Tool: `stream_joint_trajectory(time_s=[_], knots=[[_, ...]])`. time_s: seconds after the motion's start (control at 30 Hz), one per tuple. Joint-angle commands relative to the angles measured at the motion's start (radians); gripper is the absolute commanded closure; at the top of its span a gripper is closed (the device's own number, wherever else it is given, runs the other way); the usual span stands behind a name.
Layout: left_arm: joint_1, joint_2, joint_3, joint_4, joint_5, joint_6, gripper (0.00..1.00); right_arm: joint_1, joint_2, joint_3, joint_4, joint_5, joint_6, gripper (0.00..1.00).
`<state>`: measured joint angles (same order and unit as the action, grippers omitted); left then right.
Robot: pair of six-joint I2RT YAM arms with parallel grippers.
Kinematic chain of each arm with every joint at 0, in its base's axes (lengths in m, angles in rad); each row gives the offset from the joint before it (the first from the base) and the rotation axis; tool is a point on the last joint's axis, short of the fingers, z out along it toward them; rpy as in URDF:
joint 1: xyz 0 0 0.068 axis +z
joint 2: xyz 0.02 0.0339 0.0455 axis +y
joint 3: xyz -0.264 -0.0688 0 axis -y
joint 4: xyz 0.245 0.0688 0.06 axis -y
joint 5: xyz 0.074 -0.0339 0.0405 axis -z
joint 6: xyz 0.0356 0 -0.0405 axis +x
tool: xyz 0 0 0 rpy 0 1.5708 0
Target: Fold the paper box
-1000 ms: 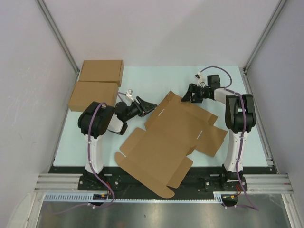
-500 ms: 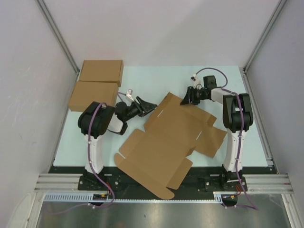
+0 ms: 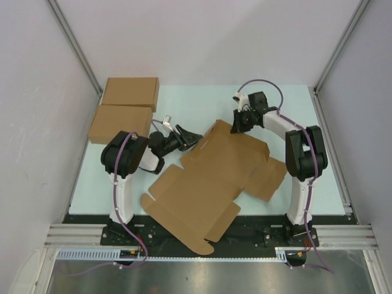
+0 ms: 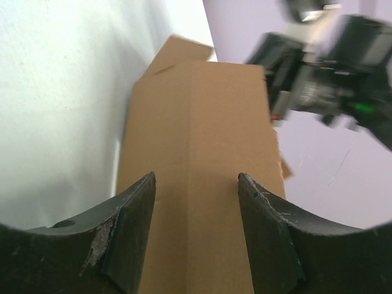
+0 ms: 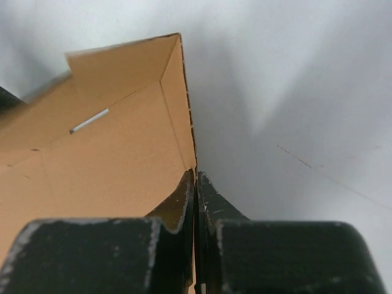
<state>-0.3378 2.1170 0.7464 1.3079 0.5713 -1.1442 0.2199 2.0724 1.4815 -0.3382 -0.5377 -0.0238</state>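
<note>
Paper box (image 3: pixel 211 177) lies unfolded on the worktop (image 3: pixel 202 104) between the arms. Right gripper's (image 5: pixel 196 179) jaws pinch its far flap; left gripper's (image 4: pixel 196 180) jaws gape empty. I'd lift slowly along the crease, left pinning the panel.

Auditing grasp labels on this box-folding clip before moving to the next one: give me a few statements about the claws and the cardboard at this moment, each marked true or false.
1. The right claw is shut on an edge of the paper box. True.
2. The left claw is clamped on the cardboard. False: its jaws stand apart and grip nothing, with the sheet showing between them.
3. The paper box is folded into a closed box. False: it lies as an open die-cut sheet with its flaps spread.
4. Two made-up brown boxes sit at the far left of the table. True.
</note>
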Motion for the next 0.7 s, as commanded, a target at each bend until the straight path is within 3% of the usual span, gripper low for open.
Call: stream_joint_trajectory(time_s=[0.0, 0.2, 0.5, 0.6, 0.67], knots=[[0.002, -0.032, 0.016, 0.418, -0.002, 0.001, 0.38, 0.154, -0.228, 0.019, -0.038, 0.528, -0.142, 1.00], [0.013, -0.071, -0.005, 0.418, -0.034, 0.011, 0.38, 0.359, -0.404, -0.065, 0.014, 0.992, -0.338, 1.00], [0.097, -0.190, -0.059, 0.415, -0.168, -0.002, 0.37, 0.489, -0.581, -0.197, 0.122, 1.263, -0.479, 1.00], [0.106, -0.271, -0.090, 0.332, -0.221, 0.087, 0.37, 0.535, -0.618, -0.245, 0.217, 1.341, -0.577, 1.00], [0.097, -0.334, -0.078, 0.162, -0.235, 0.151, 0.38, 0.549, -0.635, -0.279, 0.257, 1.357, -0.638, 1.00]])
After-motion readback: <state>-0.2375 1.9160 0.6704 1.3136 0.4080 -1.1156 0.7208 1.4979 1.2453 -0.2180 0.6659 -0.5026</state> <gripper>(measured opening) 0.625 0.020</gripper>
